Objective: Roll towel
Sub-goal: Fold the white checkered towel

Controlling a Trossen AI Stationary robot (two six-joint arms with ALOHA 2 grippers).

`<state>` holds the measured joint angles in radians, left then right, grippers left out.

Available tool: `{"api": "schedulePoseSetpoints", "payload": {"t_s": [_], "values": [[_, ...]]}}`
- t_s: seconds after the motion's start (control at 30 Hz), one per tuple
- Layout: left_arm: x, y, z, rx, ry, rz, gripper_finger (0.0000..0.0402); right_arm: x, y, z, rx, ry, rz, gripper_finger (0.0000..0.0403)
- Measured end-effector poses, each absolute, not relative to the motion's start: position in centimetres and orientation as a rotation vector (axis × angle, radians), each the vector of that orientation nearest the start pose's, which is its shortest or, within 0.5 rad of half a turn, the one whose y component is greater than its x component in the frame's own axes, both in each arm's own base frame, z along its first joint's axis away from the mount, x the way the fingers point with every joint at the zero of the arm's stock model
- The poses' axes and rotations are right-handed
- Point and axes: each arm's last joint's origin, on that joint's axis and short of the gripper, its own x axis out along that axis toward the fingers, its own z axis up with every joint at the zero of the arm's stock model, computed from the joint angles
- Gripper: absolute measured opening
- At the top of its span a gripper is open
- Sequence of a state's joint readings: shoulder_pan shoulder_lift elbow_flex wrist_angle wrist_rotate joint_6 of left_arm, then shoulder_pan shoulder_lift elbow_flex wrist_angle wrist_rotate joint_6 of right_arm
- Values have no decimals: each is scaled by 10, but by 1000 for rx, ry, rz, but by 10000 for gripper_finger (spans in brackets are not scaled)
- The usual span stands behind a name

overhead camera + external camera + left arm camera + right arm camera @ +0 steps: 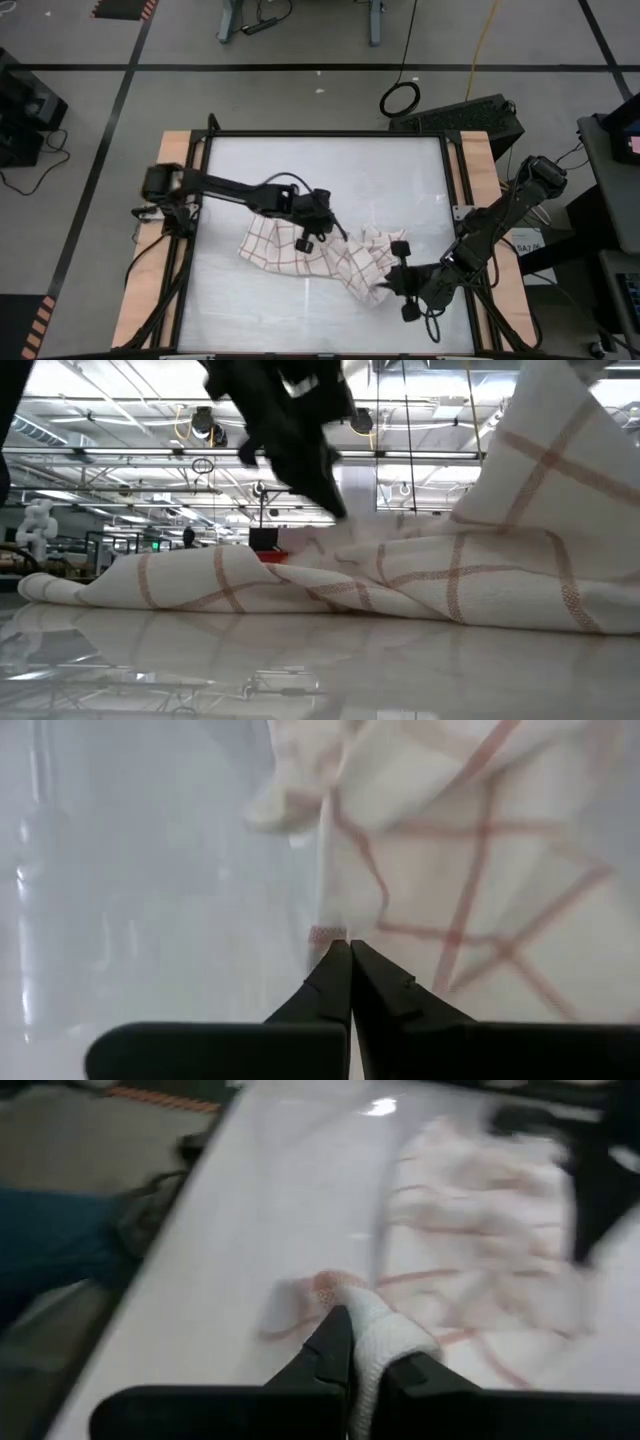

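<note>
Bright overhead lighting, glare on the glossy table, wrist views blurred, low view's foreground soft

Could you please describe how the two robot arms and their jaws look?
Both arms are black with jointed segments and thin black cables along them. The left gripper and right gripper each end in two slim, pointed black jaws on a broad black crossbar. No markings are visible.

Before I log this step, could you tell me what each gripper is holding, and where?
The right gripper pinches the towel at a bunched edge. The left gripper is shut at another edge, seemingly holding nothing.
</note>
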<state>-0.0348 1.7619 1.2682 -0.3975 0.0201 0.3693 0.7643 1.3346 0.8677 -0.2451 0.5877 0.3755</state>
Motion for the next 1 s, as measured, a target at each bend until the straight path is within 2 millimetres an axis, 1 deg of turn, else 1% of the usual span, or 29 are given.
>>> {"api": "schedulePoseSetpoints", "payload": {"t_s": [0.1, 0.17, 0.23, 0.3, 0.4, 0.53, 0.63, 0.7, 0.77, 0.83, 0.93, 1.0], "values": [[353, -19, 264, 361, 794, -217, 3, 209, 175, 244, -117, 537, -32, 8], [338, -22, 287, 367, 741, -219, 2, 209, 173, 245, -149, 508, -94, 19], [323, -24, 307, 359, 698, -214, 2, 210, 170, 248, -180, 483, -151, 33], [311, -26, 324, 343, 648, -201, 2, 211, 168, 255, -193, 459, -177, 48], [295, -32, 336, 326, 635, -194, 1, 213, 167, 270, -198, 427, -173, 67], [279, -45, 343, 341, 655, -246, 1, 210, 166, 285, -161, 437, -104, 89], [266, -51, 354, 345, 610, -270, 1, 205, 160, 299, -99, 470, -76, 113], [263, -52, 361, 324, 572, -245, 1, 201, 155, 303, -81, 486, -91, 131], [263, -49, 360, 301, 594, -134, 1, 200, 153, 304, -76, 488, -101, 141], [267, -45, 346, 307, 668, -26, 5, 199, 153, 304, -77, 488, -90, 139], [282, -39, 316, 310, 767, -2, 37, 199, 154, 305, -81, 489, -71, 110], [297, -35, 299, 306, 780, 8, 71, 199, 155, 305, -75, 503, -36, 75]]}}
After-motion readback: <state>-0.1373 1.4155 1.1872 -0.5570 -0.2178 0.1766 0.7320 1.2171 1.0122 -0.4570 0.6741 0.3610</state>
